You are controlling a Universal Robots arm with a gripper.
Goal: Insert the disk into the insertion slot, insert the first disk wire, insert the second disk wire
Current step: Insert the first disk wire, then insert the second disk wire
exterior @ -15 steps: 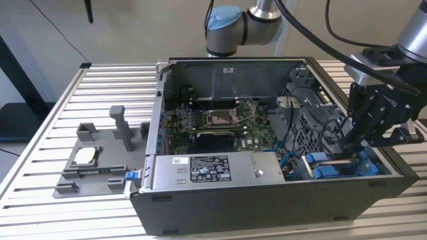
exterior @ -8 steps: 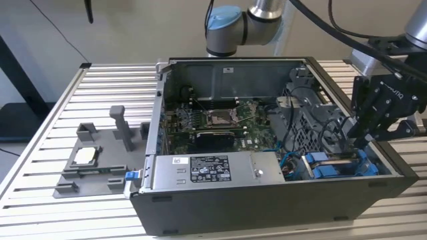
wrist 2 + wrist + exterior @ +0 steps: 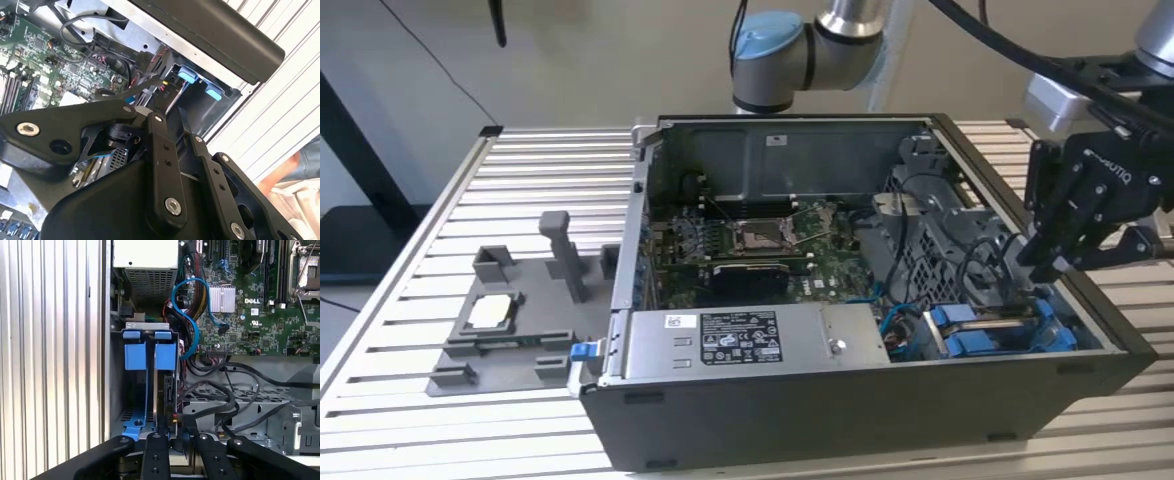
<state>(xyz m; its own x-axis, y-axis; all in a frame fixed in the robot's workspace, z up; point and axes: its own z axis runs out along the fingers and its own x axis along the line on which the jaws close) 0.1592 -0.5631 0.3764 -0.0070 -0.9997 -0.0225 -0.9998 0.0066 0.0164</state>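
The disk (image 3: 166, 385) stands on edge in the insertion slot (image 3: 131, 400) at the case's front corner on the exterior view's right. Its blue carrier tabs (image 3: 150, 356) are up and also appear in the exterior view as blue carrier tabs (image 3: 983, 338). My gripper (image 3: 1049, 268) hangs just above that bay. In the first wrist view the gripper (image 3: 175, 432) has its fingers part open and empty above a dark wire connector (image 3: 173, 421) at the disk's end. In the second wrist view the gripper (image 3: 159, 114) is above the same connector, whose black cable (image 3: 159, 60) runs back into the case.
The grey power-supply box (image 3: 744, 340) lies along the case's front. The motherboard (image 3: 747, 245) fills the case floor, with loose black cables (image 3: 240, 375) beside the bay. A grey fixture (image 3: 507, 310) with upright posts stands on the slatted table (image 3: 454, 200) at the exterior view's left.
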